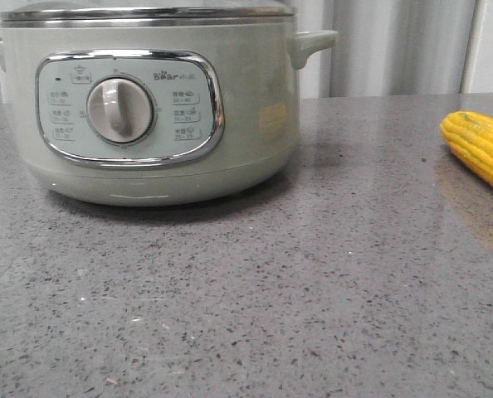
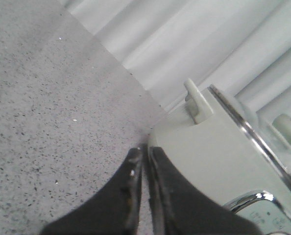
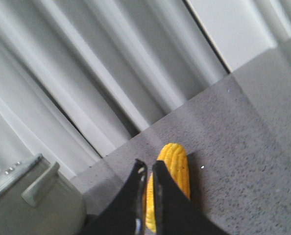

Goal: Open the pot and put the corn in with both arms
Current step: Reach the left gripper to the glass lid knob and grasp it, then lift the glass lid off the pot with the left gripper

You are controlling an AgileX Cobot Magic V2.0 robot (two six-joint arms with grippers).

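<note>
The pale grey-green pot (image 1: 147,108) stands at the back left of the table, its lid on, its dial and "Bear" panel facing me. The yellow corn (image 1: 483,148) lies on the table at the right edge. No gripper shows in the front view. In the left wrist view my left gripper (image 2: 145,152) is shut and empty, low beside the pot's wall (image 2: 219,152); a pot handle (image 2: 197,100) and the lid knob (image 2: 285,127) show. In the right wrist view my right gripper (image 3: 148,166) is shut and empty, above the corn (image 3: 177,164), which lies just beyond the fingertips.
The speckled grey stone table (image 1: 255,290) stretches in front of the pot. Pale curtains (image 1: 396,46) hang behind the table. The pot's right handle (image 3: 40,186) shows in the right wrist view, apart from the corn.
</note>
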